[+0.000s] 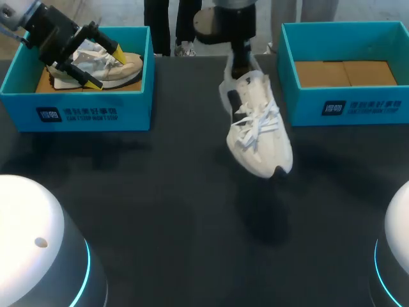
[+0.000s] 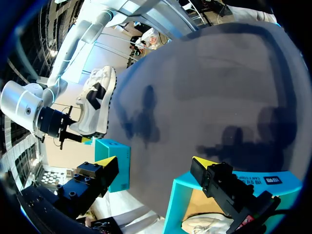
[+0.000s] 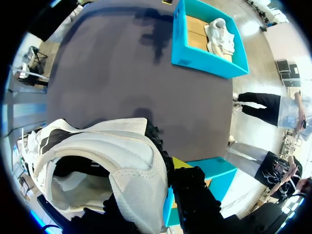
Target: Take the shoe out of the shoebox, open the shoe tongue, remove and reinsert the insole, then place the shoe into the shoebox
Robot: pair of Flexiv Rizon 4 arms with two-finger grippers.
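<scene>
1 white shoe [image 1: 259, 131] hangs in the air over the middle of the table [image 1: 160, 211], toe down and laces facing up, clear of the dark top. The right gripper [image 1: 241, 67] has it by the heel. In the right wrist view the heel collar is pinched between the fingers, with only 1 yellow tip showing beside the shoe [image 3: 122, 156], so the gripper is clamped on it.

There are 2 shoes in all. The second shoe [image 1: 131, 67] lies in the left box [image 1: 96, 112], on its brown floor.

There are 2 teal boxes, both open-topped, at the far side of the table. The right box [image 1: 345, 105] shows only its cardboard floor.

The left gripper [image 1: 105, 67] hangs over the left box high above the second shoe. Its 2 yellow-tipped fingers are spread wide, and in the left wrist view nothing sits between them [image 2: 156, 163].
</scene>
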